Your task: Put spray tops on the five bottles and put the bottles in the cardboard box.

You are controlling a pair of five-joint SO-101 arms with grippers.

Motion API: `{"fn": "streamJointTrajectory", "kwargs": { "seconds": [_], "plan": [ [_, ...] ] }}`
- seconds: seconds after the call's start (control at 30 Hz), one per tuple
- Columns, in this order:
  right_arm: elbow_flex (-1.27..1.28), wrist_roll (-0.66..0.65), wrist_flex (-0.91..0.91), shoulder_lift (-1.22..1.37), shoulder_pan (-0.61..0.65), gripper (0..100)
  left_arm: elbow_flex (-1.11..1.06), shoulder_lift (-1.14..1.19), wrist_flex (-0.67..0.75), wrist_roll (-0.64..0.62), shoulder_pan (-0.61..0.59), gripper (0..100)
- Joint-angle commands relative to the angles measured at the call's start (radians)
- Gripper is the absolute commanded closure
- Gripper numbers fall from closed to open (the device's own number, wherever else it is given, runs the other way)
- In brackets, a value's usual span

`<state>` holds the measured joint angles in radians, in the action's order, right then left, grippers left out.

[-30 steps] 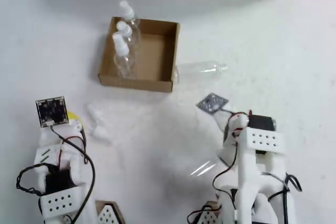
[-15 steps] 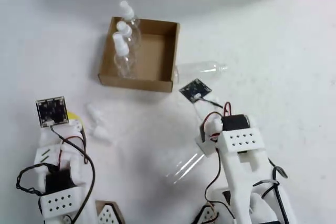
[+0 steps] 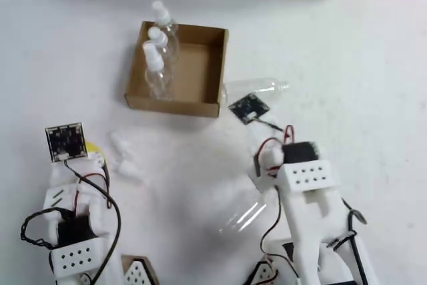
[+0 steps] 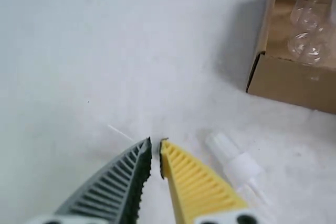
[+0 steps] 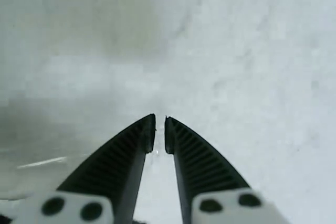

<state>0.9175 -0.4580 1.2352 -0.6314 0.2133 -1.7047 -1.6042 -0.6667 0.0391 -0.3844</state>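
High view: three topped bottles in cardboard box; wrist views: left gripper, right gripper clenched empty over white table.

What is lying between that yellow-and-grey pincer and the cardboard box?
Loose white spray tops lie close by the left pincer; from them to the cardboard box the table is bare. The left wrist view shows it.

cardboard box edge-cropped, bottles edge-cropped

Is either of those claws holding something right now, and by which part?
Nothing is held. The left gripper and the right gripper are both shut, with nothing between them.
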Motion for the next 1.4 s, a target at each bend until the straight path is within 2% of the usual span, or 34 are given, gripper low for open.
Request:
{"fn": "streamJointTrajectory", "kwargs": {
  "seconds": [0.0,0.1,0.33,0.43,0.6,0.9,1.1,1.27,1.37],
  "plan": [
    [-0.104,-0.227,0.285,-0.001,-0.070,98.3,0.006,-0.016,-0.006,0.014,0.005,95],
    [-0.100,-0.414,0.381,-0.001,-0.130,98.3,0.006,-0.016,-0.006,0.014,0.005,95],
    [0.014,-0.717,0.381,-0.001,-0.311,98.3,0.006,-0.016,-0.006,0.014,0.005,95],
    [0.080,-0.735,0.295,-0.002,-0.315,98.3,0.006,-0.016,-0.006,0.014,0.005,95],
    [0.155,-0.575,0.099,-0.002,-0.263,98.3,0.006,-0.016,-0.006,0.014,0.005,95],
    [0.143,-0.193,-0.004,-0.001,-0.012,98.3,0.006,-0.016,-0.006,0.014,0.005,95],
    [0.144,-0.058,-0.122,0.002,0.079,98.3,0.006,-0.016,-0.006,0.014,0.005,95],
    [0.118,0.106,-0.219,0.061,0.163,98.3,0.006,-0.016,-0.006,0.014,0.005,95],
    [0.069,0.178,-0.245,0.133,0.170,98.3,0.006,-0.016,-0.006,0.014,0.005,95]
  ]
}}
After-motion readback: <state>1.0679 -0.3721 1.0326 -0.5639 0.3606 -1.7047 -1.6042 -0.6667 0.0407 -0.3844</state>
